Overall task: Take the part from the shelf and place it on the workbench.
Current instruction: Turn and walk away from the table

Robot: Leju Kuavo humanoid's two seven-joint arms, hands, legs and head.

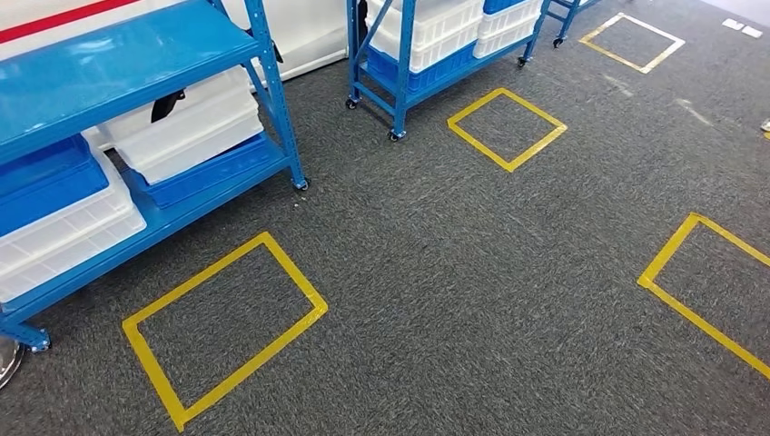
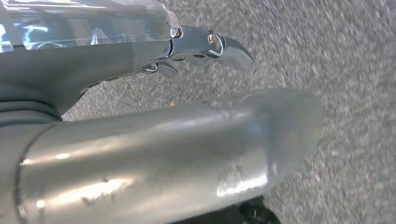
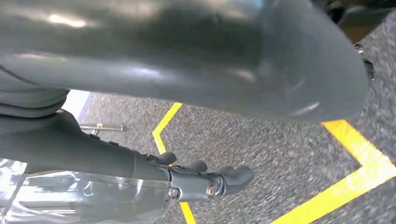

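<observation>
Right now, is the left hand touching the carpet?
Apart. The left wrist view shows the left hand hanging with grey carpet blurred well beyond its fingers, holding nothing.

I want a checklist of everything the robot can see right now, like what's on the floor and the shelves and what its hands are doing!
Surface: grey carpet floor with yellow tape squares; no workbench seen.
Job's things: blue shelf nearby, holding white bins and blue bins; which part to take cannot be told.
Clutter: small white items on the carpet and a chrome base at the edge of view.
Hands: left hand hangs over the carpet and holds nothing, fingers apart; right hand hangs over a yellow tape line and holds nothing, fingers apart.
Cables: a black strap or cable lies on a white bin.
Surroundings: a second blue shelf on wheels, stacked with white and blue bins.
</observation>
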